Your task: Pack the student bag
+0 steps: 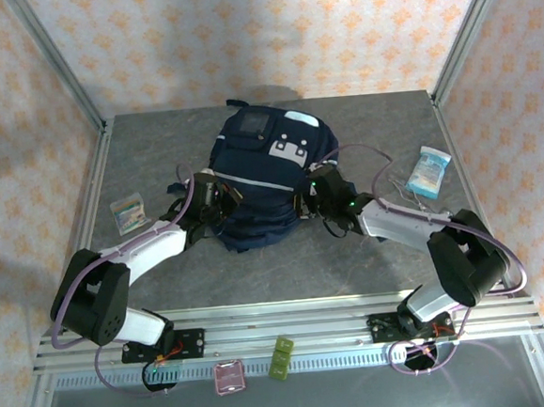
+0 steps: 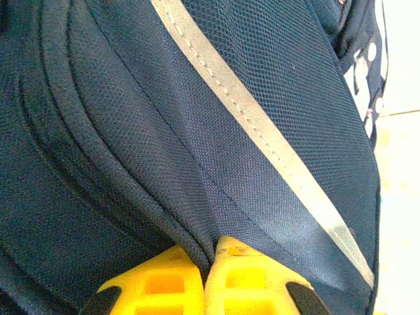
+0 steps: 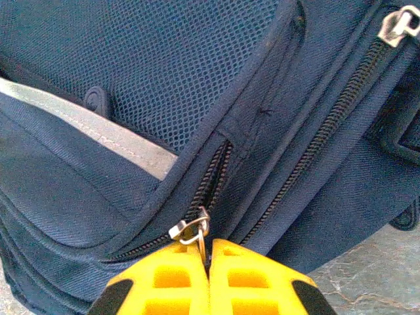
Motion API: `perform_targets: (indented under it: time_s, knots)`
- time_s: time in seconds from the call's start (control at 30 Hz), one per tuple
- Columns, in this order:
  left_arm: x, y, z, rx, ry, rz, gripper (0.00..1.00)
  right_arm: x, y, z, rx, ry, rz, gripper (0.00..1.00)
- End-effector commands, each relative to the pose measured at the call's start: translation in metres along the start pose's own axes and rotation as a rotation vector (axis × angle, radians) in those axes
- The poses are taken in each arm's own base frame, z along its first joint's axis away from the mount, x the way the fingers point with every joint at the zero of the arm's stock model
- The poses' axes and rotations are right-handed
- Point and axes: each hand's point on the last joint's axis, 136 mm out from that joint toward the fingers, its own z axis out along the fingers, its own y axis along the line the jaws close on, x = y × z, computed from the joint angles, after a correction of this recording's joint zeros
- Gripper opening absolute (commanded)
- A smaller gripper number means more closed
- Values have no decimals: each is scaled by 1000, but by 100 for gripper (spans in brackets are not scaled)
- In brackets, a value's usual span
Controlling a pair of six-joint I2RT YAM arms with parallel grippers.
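Right tool (image 3: pixel 209 266) is gripping the zip pull (image 3: pixel 189 230) of the student bag (image 1: pixel 250 158); left tool (image 2: pixel 205 272) is pinching its fabric; pulling along the zip track, fabric taut, is advised.

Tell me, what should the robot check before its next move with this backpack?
1. Left gripper has hold of the student bag: ok, it is shut on a fold of the fabric.
2. Right gripper has the zipper pull: ok, the fingers are closed on its tab.
3. Compartment open for packing: not ok, the zipper teeth by the pull are parted only for a short stretch.
4. Bag resting on the table: ok.
5. Things to pack at hand: ok, a light-blue packet and a small colourful packet lie on either side of the bag, apart from it.
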Motion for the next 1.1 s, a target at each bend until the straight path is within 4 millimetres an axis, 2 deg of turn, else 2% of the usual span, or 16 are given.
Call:
perform_targets:
  time_s: [0.0,0.17,0.3,0.37,0.47,0.57,0.63,0.7,0.8,0.87,0.97,1.07]
  knots:
    - [-31,26,-10,-102,-127,36,0,-30,-76,-8,300,-106,111,0]
    - [-35,28,-12,-115,-134,52,0,-53,-96,-5,331,-180,216,0]
    - [-35,30,-12,-121,-132,59,0,-67,-95,-1,331,-211,218,0]
    - [-35,30,-11,-121,-131,62,0,-73,-95,1,338,-224,218,8]
    - [-35,30,-11,-124,-128,63,0,-80,-96,3,352,-242,211,11]
    - [-35,30,-12,-124,-130,65,0,-84,-100,3,381,-248,212,19]
    - [-35,30,-12,-123,-125,67,0,-87,-98,2,374,-258,207,17]
    - [-34,29,-12,-120,-120,69,0,-91,-96,1,366,-270,204,8]
    - [-34,29,-11,-119,-116,71,0,-97,-94,1,361,-280,202,7]
    - [-33,27,-11,-113,-113,73,0,-99,-93,1,362,-278,202,11]
    - [-33,26,-12,-107,-113,71,0,-99,-97,-3,384,-286,209,27]
    - [-33,23,-14,-95,-112,73,0,-95,-101,-9,393,-287,211,30]
